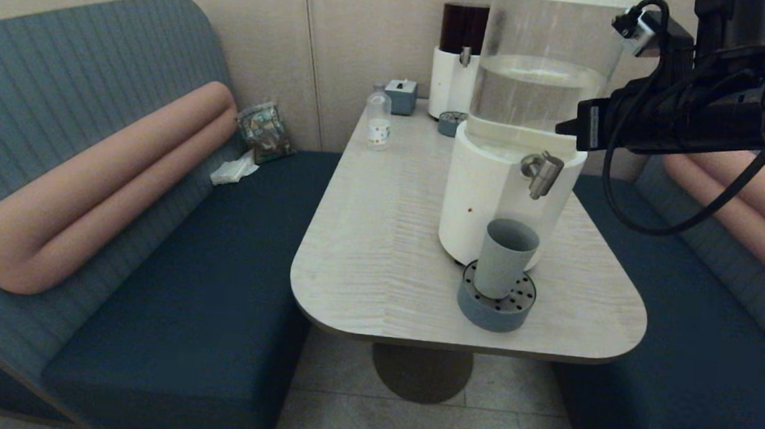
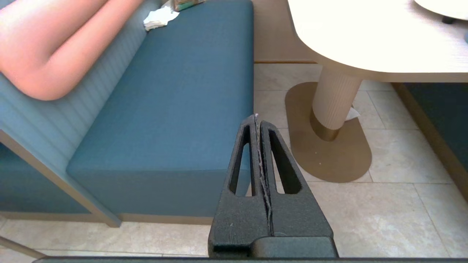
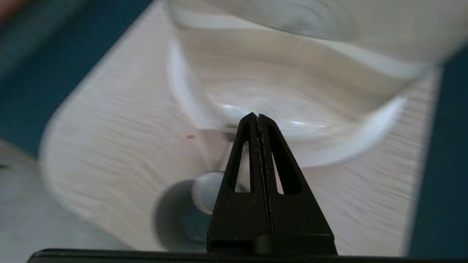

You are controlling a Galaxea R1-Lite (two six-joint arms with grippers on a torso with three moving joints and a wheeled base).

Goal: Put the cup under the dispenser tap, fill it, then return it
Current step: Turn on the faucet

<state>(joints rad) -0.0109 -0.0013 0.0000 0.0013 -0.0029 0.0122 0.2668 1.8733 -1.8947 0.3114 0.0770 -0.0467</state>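
The grey-blue cup (image 1: 504, 257) stands upright on the round perforated tray (image 1: 493, 310), directly below the brushed-metal dispenser tap (image 1: 542, 172) of the large dispenser with the white base (image 1: 481, 194). My right gripper (image 1: 565, 128) is shut and empty. It hovers high beside the clear tank (image 1: 540, 71), above and to the right of the tap. In the right wrist view the shut right gripper (image 3: 259, 116) points at the tank, with the cup (image 3: 204, 191) and the tray (image 3: 170, 219) blurred below it. My left gripper (image 2: 256, 117) is shut and parked well above the floor by the bench.
A slimmer dark-tank dispenser (image 1: 461, 52), a small tray (image 1: 451, 123), a tissue box (image 1: 401, 97) and a clear bottle (image 1: 378, 125) stand at the table's far end. Blue benches (image 1: 216, 283) flank the table (image 1: 380, 241). The table's pedestal (image 2: 334, 102) stands near the left gripper.
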